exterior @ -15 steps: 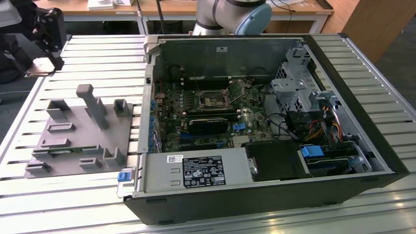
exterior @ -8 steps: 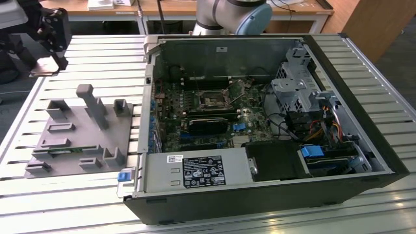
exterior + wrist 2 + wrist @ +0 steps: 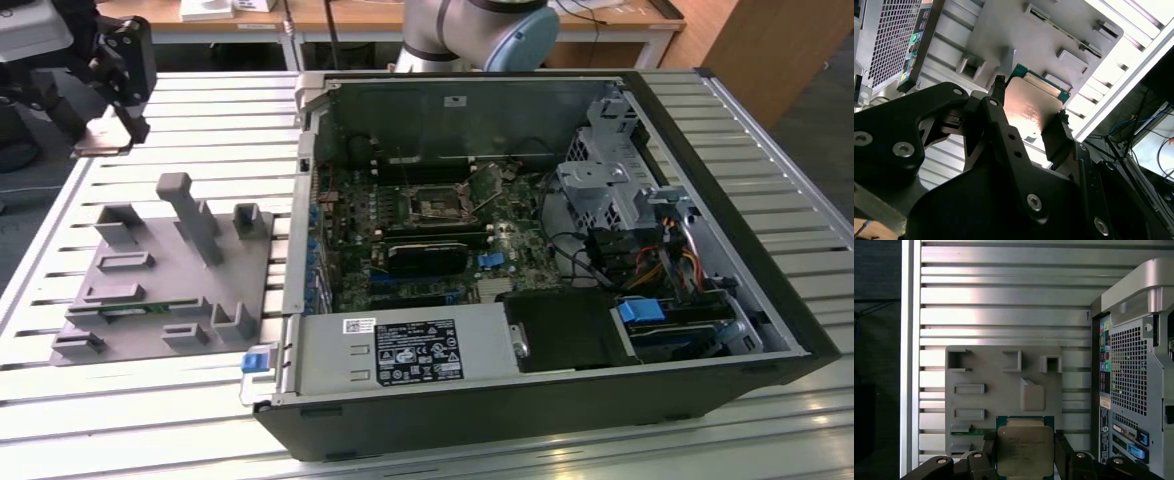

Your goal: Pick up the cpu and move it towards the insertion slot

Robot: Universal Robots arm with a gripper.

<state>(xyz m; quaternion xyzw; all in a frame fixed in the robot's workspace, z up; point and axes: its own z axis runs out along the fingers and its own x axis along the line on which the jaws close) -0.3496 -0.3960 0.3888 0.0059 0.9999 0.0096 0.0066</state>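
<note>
Pincer state: the black two-finger pincer (image 3: 1025, 444) is clamped on the cpu (image 3: 1025, 457), a small flat square chip with a silvery-white metal lid on a thin green-tan board.
Grip geometry: the fingers (image 3: 1061, 454) bear on two opposite edges of the chip, one on each side.
Reason for grip: edge contact is judged to keep load off the lid and the underside. It should also keep the chip flat for a square seat.
Cpu location: held in the air, clear of the grey moulded plastic fixture (image 3: 1004, 390). It hangs over the slatted aluminium worktop (image 3: 160, 420) at the exterior view's left.
Insertion slot: the square motherboard socket with a dark centre and silvery metal frame (image 3: 434, 205) sits inside the open black computer case (image 3: 561, 410), well apart from the chip.
Case orientation: it lies on its side with the panel off, so the socket faces upward. This is judged to allow access from above.
Cpu appearance: the lid is matt silver with clipped corners and faint print. In both wrist views the board rim projects past the lid. No damage is discernible.
</note>
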